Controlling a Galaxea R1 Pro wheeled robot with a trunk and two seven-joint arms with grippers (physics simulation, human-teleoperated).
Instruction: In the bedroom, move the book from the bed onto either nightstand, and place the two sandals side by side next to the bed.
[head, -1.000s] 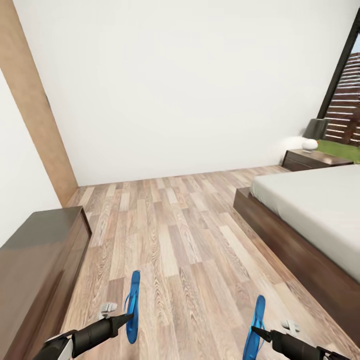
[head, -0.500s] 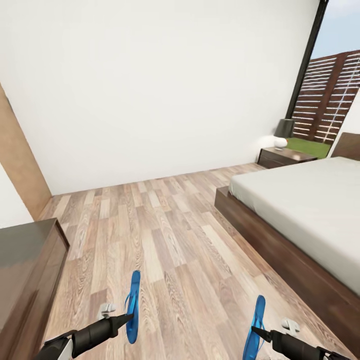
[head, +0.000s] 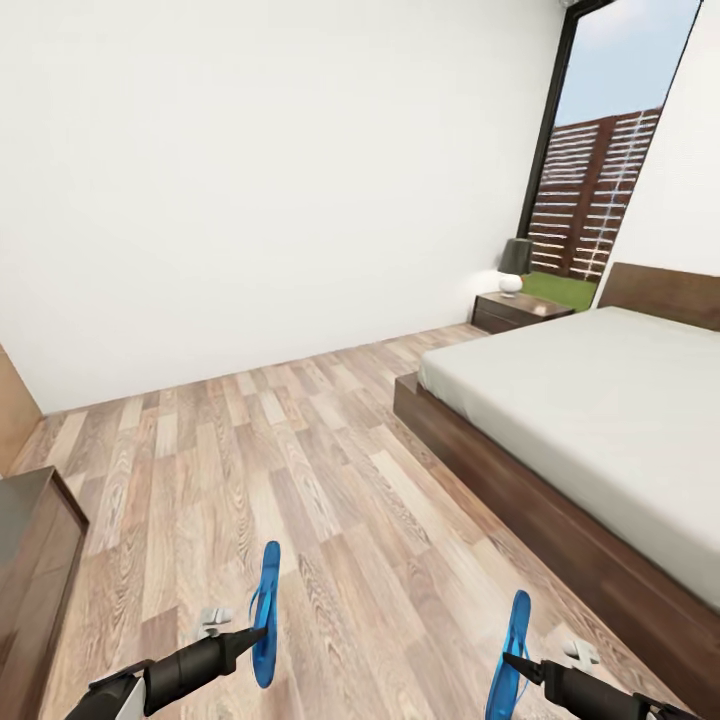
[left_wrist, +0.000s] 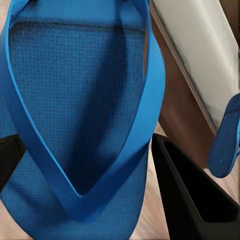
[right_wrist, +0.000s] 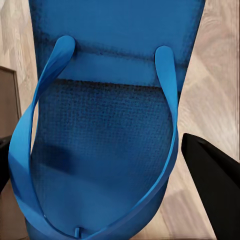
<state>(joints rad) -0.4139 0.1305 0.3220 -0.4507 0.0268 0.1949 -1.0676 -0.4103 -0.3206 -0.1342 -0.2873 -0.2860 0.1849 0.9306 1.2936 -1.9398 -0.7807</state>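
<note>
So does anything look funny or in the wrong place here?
Yes: both blue sandals are up in the air, on edge, instead of flat on the floor. The left gripper holds one sandal, the right gripper the other sandal. Otherwise nothing stands out.

Bed (head: 560, 400) runs off the right edge; far corner and most of headboard (head: 665, 295) cut. Right sandal (head: 510, 655) cut at the bottom edge. Dark bench (head: 30, 560) at near left clipped by the edge. Nightstand (head: 515, 310) top too small to read; no book discernible.
</note>
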